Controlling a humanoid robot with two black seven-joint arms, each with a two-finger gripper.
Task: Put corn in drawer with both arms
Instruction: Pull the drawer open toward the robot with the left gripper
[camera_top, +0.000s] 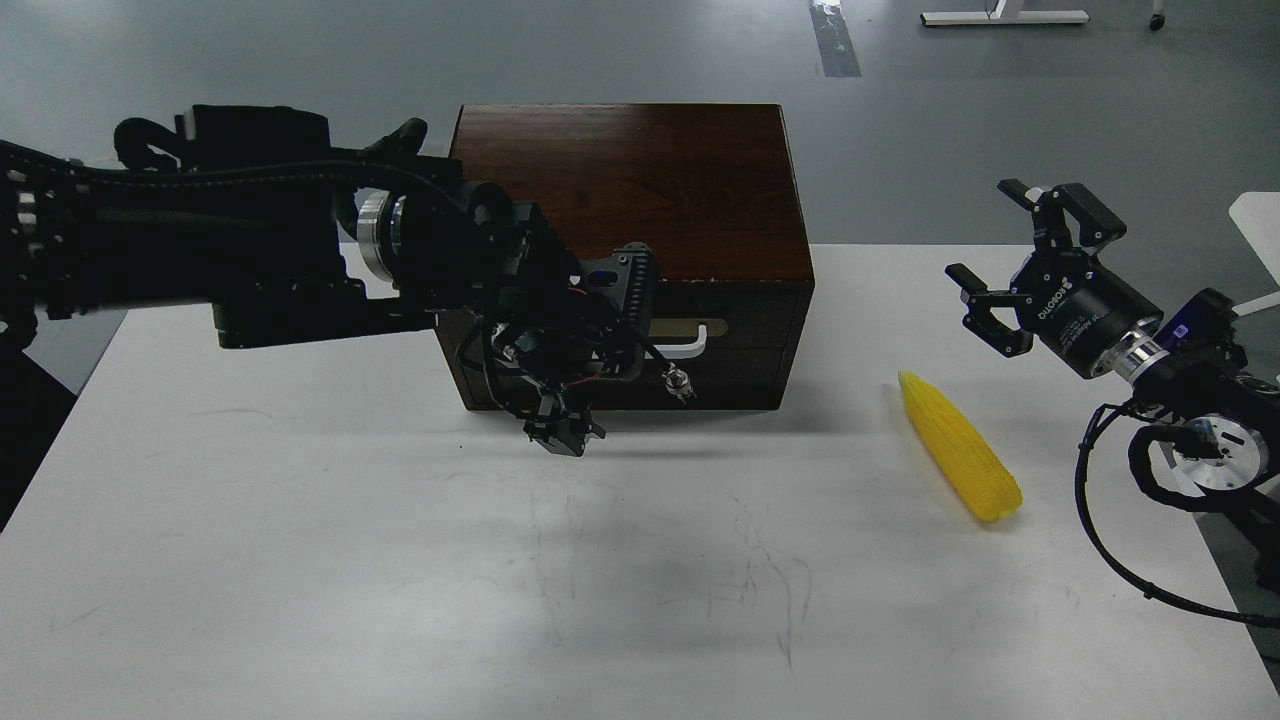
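The yellow corn (960, 460) lies on the white table (300, 560), right of the dark wooden box (630, 180), tip pointing away from me. The drawer (745, 325) in the box front looks shut; its white bar handle (690, 343) on a brass plate shows. My left gripper (605, 360) hangs in front of the drawer's left half, fingers spread, just left of the handle and hiding its left end. I cannot tell whether it touches the handle. My right gripper (1015, 265) is open and empty, above the table, beyond and right of the corn.
Black cables (1110, 540) loop from my right arm over the table's right edge. The box stands at the table's far edge, with grey floor behind it. A white object (1262, 225) shows at the far right.
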